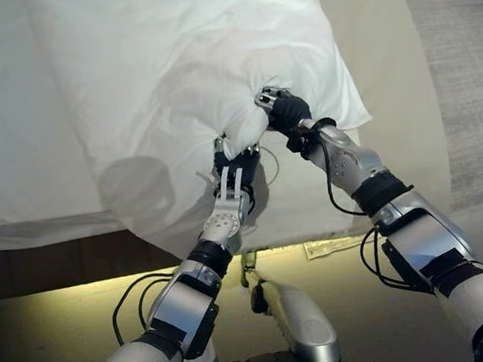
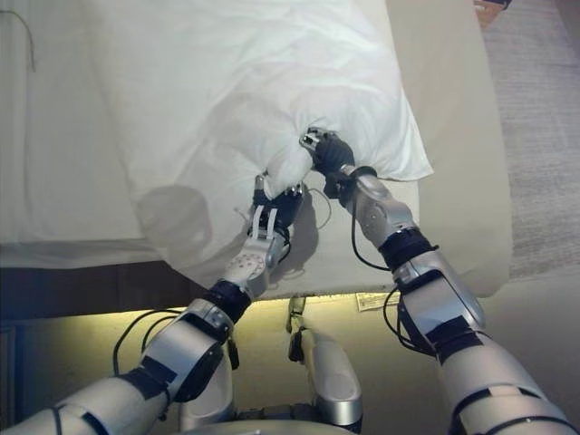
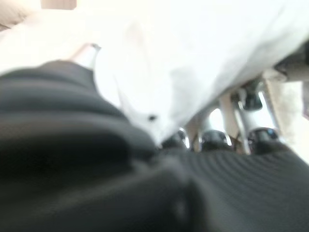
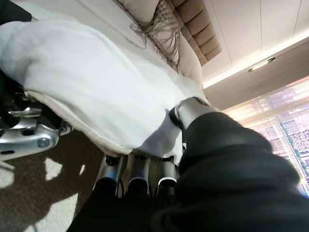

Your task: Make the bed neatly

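Observation:
A white duvet (image 1: 187,74) lies bunched over the beige bed (image 1: 387,88), its near edge hanging over the bed's long side. My left hand (image 1: 233,166) is shut on a fold of the duvet's near edge, fingers curled into the cloth; the left wrist view shows the cloth (image 3: 193,72) over its fingers (image 3: 212,137). My right hand (image 1: 281,108) is shut on the same bunched edge a little farther up and to the right; in the right wrist view its thumb (image 4: 190,108) and fingers (image 4: 137,176) pinch the white cloth (image 4: 87,96).
A flat white sheet (image 1: 14,153) covers the bed's left part. The bed's dark base (image 1: 60,261) runs along the near edge, with a lit strip below. Grey carpet (image 1: 461,54) lies to the right. A fringed cushion (image 4: 159,24) shows at the bed's head.

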